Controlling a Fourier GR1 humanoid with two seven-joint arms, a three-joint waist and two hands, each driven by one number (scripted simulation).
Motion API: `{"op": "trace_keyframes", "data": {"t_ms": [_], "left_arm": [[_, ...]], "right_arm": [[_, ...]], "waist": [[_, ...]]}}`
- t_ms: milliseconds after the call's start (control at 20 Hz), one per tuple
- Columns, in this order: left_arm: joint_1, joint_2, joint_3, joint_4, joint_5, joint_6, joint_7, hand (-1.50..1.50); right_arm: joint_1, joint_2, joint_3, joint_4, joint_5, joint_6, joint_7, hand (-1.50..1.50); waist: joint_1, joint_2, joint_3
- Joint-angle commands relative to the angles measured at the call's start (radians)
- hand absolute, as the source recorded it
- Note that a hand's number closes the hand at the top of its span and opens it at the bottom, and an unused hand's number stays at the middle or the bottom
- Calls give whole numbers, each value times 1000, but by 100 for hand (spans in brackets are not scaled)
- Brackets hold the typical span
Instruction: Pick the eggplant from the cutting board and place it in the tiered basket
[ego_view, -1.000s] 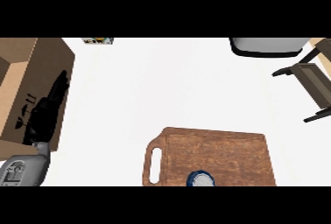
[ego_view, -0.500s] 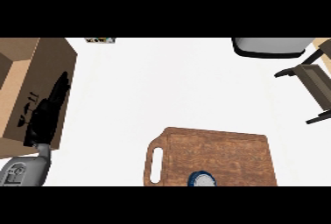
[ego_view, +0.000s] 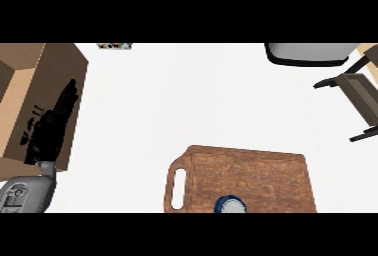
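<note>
You are looking down at a white tabletop (ego_view: 184, 100) with your black left hand (ego_view: 50, 127) lying at the left of the frame. Its fingers are stretching upward and slightly to the right, relaxed and holding nothing, over a tan wooden block-like surface (ego_view: 29, 80). The grey forearm (ego_view: 26, 192) is entering from the lower left corner. The brown wooden cutting board (ego_view: 251, 170) is sitting at the lower centre of the frame, well apart from the hand, with its long handle slot (ego_view: 179, 187) facing left. At the board's lower edge a small round blue-rimmed pale thing (ego_view: 231, 205) is showing, cut off by the frame. You cannot tell whether this is the eggplant, and the rest of the board's visible top is showing only wood grain. The dark-framed tiered basket with wooden shelves (ego_view: 359, 92) is standing at the right edge, above the board and apart from it. A grey rounded vessel with a black rim (ego_view: 306, 52) is sitting at the upper right, just left of the basket's top.
</note>
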Motion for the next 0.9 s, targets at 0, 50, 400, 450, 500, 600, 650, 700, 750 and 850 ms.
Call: {"op": "trace_keyframes", "data": {"t_ms": [0,50,400,450,500,600,650,700,750,850], "left_arm": [[-14,-17,-13,-24,-18,13,27,0],[-36,-31,-5,58,-20,18,-22,0],[-8,-18,20,96,-18,5,-92,0],[18,-7,12,-5,4,-21,-16,0],[-1,-2,25,22,1,-17,-31,0],[-3,-25,15,75,-23,7,-77,0],[21,-34,-5,26,-37,16,-53,0],[27,8,24,-20,-5,-25,5,0],[-9,-46,4,29,-35,29,-9,0],[13,-53,-16,-12,-41,24,-1,0]], "right_arm": [[-14,36,9,147,41,-8,-111,150],[-72,41,18,165,49,40,-89,150],[-78,71,-31,324,24,131,-38,-150],[-62,64,-60,364,11,103,-62,-150],[-92,105,-90,336,-21,89,-13,-150],[-109,77,-124,395,-33,83,-49,-150],[-120,77,-136,419,-37,80,-48,-150],[-112,96,-156,398,-58,60,-29,-150],[-136,122,-163,386,-63,46,3,-150],[-143,35,-202,425,-79,63,-56,-150]], "waist": [[-2,0,0],[-5,2,-1],[-10,0,0],[-2,-2,1],[-10,-4,0],[-10,1,0],[-3,0,1],[-8,-6,1],[-15,-5,0],[-11,-3,1]]}}
